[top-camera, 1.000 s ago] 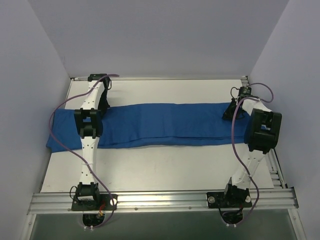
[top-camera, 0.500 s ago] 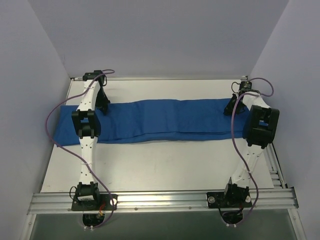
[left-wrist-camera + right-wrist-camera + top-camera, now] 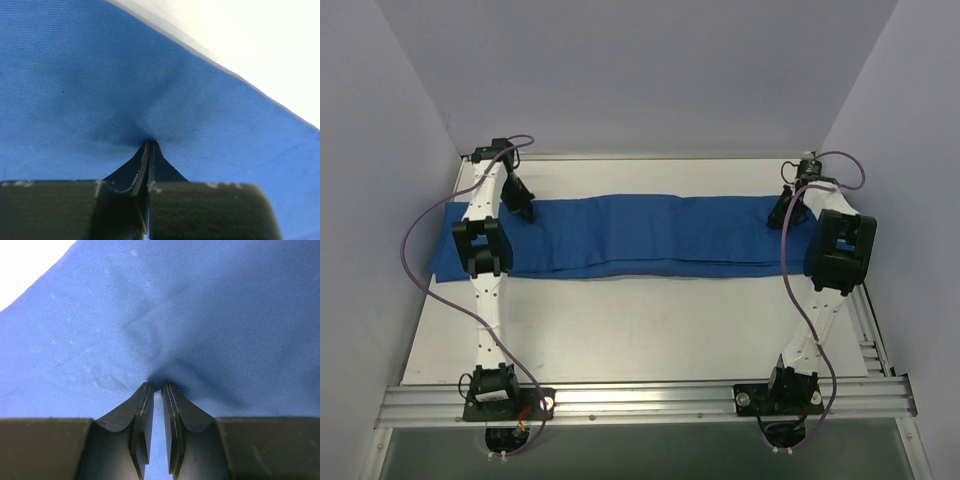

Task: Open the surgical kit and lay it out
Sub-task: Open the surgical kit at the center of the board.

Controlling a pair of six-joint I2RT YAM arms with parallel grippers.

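Observation:
The surgical kit shows as a long royal-blue cloth [image 3: 640, 235] stretched left to right across the far half of the white table. My left gripper [image 3: 523, 208] is near its far edge, well in from the left end, shut on a pinch of cloth. In the left wrist view the cloth [image 3: 100, 75] puckers into the left gripper [image 3: 149, 145]. My right gripper [image 3: 778, 214] is at the far right end. In the right wrist view its jaws stand a narrow slit apart, and the cloth [image 3: 200, 305] gathers into the right gripper [image 3: 159, 386].
White table [image 3: 650, 330] lies between the cloth and the aluminium rail [image 3: 640, 400] that carries both arm bases. Purple cables [image 3: 415, 235] loop beside each arm. Grey walls close in on the left, right and far sides.
Both grippers have moved toward the far edge, drawing the cloth with them. The left end has also shifted, and the strip now lies straighter and narrower.

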